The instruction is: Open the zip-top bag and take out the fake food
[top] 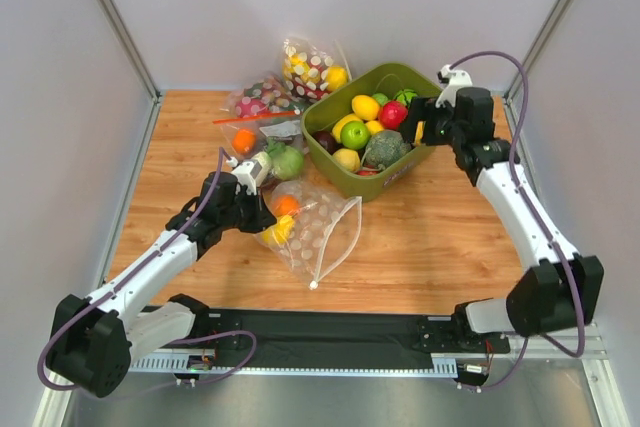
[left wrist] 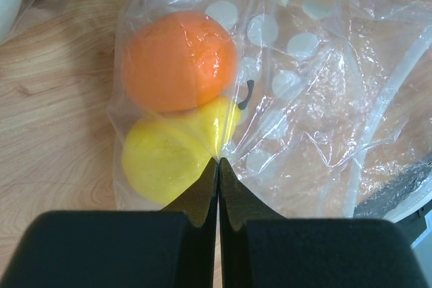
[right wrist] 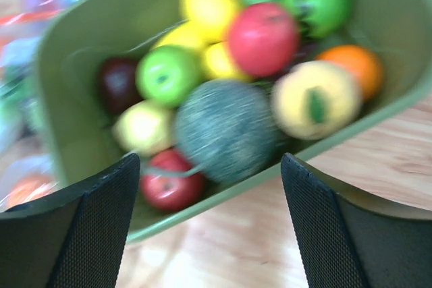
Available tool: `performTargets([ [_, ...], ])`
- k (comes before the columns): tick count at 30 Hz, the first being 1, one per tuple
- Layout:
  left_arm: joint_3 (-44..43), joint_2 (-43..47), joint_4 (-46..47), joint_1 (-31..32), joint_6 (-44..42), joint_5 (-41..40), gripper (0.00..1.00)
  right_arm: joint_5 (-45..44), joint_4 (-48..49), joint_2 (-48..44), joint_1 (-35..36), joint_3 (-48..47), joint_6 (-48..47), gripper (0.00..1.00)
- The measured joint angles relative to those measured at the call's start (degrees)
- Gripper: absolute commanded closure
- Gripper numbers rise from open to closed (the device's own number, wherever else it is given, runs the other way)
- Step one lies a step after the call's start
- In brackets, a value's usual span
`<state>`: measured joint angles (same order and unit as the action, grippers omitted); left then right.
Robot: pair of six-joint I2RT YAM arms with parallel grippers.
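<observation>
top: overhead, whole table (top: 430, 247) | wrists: close, downward | shared: zip-top bag (top: 325, 232), bin (top: 335, 169)

Green bin (right wrist: 88, 38) blurry w/ top cropped

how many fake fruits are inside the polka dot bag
2: an orange one and a yellow one touching it, both in the polka dot bag at the end opposite its zip, just ahead of the left tool. The rest looks empty, though folds could hide something.

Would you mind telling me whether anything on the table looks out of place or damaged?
Nothing looks spilled or damaged. The zip-top bag lies crumpled, its orange fruit and yellow fruit bunched at the end by the left gripper, whose fingers are shut. The right wrist view is blurred.
</observation>
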<state>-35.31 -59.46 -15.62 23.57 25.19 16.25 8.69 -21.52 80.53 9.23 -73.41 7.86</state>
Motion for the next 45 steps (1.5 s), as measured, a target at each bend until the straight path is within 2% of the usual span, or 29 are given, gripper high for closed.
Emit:
performTargets([
  [6, 0.0, 0.0, 0.0, 0.0, 0.0, 0.2, 1.0, 4.3, -0.1, -8.1, 11.5, 9.0, 1.5, 0.26],
  [7, 0.0, 0.1, 0.0, 0.0, 0.0, 0.2, 1.0, 4.7, -0.7, -8.7, 13.2, 10.5, 1.6, 0.33],
  [10, 0.0, 0.5, 0.0, 0.0, 0.0, 0.1, 1.0, 5.4, -3.2, -10.2, 17.6, 15.1, 2.4, 0.43],
  [13, 0.0, 0.9, 0.0, 0.0, 0.0, 0.1, 1.0, 5.9, -5.3, -11.8, 21.2, 19.4, 3.7, 0.48],
  [19, 0.0, 0.9, 0.0, 0.0, 0.0, 0.1, 1.0, 6.8, -5.7, -14.3, 26.7, 26.3, 7.5, 0.49],
  [28, 0.0, 1.0, -0.1, 0.0, 0.0, 0.2, 1.0, 8.4, 5.0, -9.4, 32.0, 30.4, 11.6, 0.49],
  [45, 0.9, 1.2, 0.7, 0.0, 0.2, 1.7, 1.0, 9.5, 42.2, 4.7, 34.9, 37.6, 16.3, 0.4],
])
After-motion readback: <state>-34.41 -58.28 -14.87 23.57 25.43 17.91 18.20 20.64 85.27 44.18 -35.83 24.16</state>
